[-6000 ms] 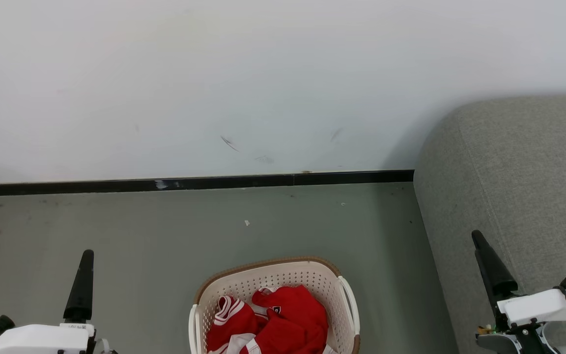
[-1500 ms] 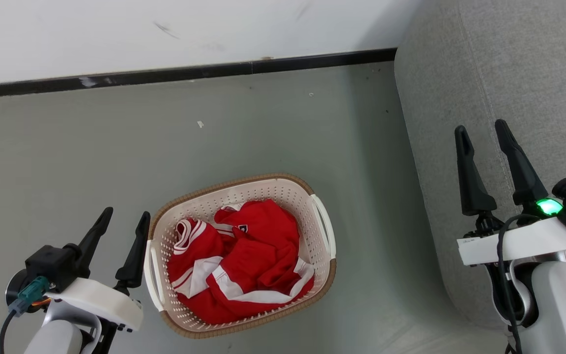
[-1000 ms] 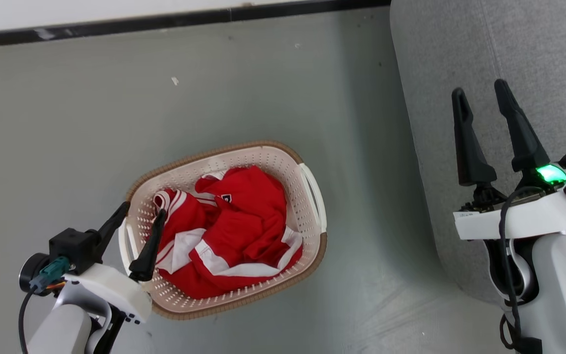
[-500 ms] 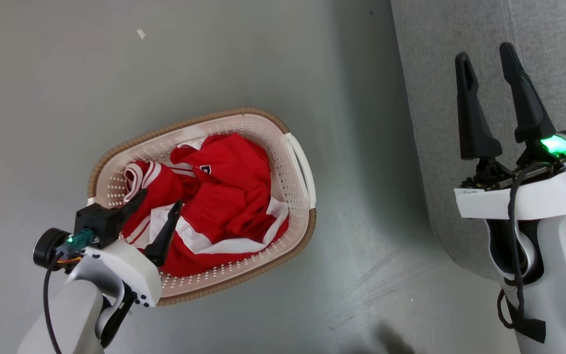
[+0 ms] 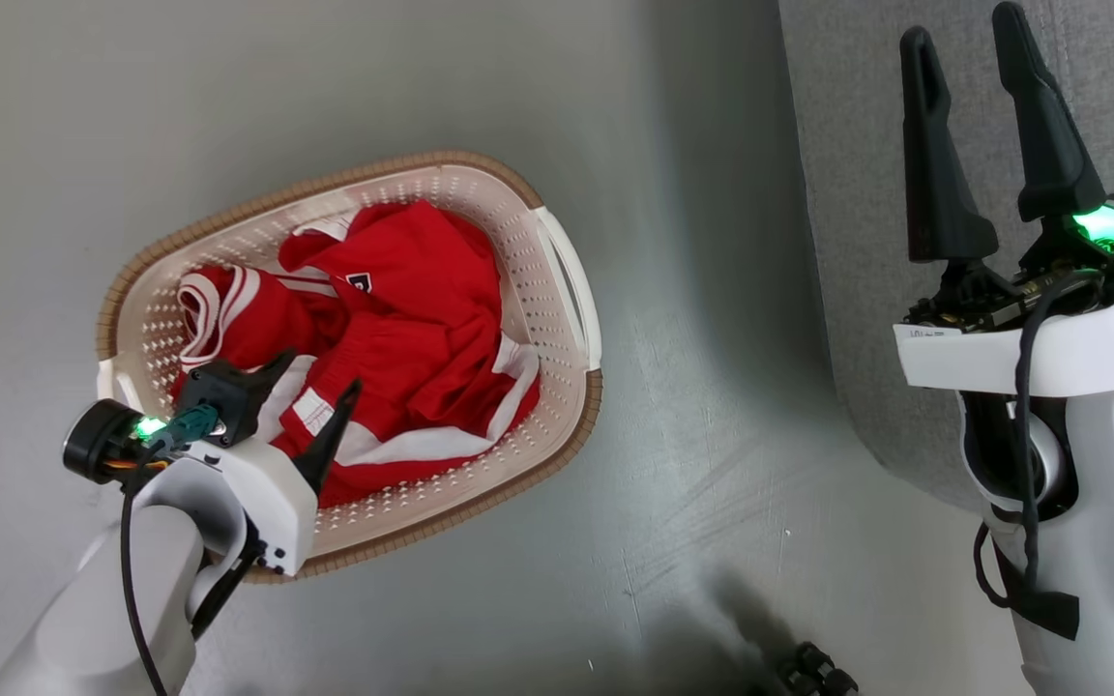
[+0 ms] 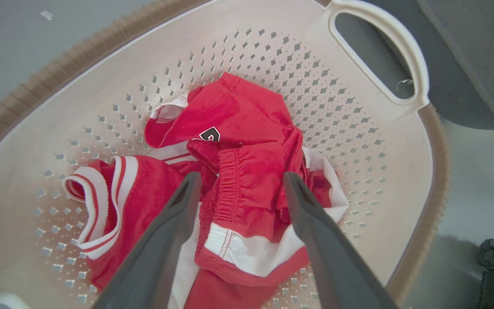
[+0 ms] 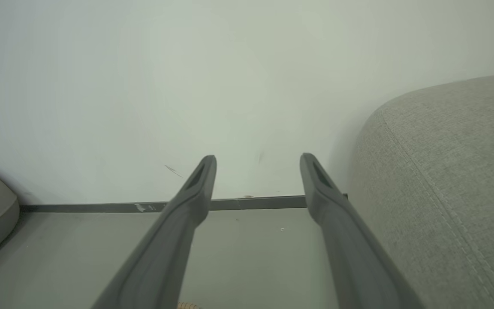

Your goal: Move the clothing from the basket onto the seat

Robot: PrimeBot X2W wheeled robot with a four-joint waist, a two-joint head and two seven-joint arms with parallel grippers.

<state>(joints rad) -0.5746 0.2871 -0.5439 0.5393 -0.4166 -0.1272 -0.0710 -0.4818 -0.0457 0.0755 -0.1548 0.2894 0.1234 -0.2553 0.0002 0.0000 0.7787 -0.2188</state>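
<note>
While my left gripper point(image 5: 321, 372) hangs above the basket point(image 5: 520, 253), its two fingers stand spread apart with nothing clamped between them. The tips point at a bunched fold of the clothing point(image 5: 412, 319), but they do not touch the fabric. Both red-and-white garments lie crumpled in the basket, which stands on the grey floor point(image 5: 712, 483) near the seat point(image 5: 862, 193). My right gripper point(image 5: 961, 24) is spread wide too, empty, raised above the seat's edge.
</note>
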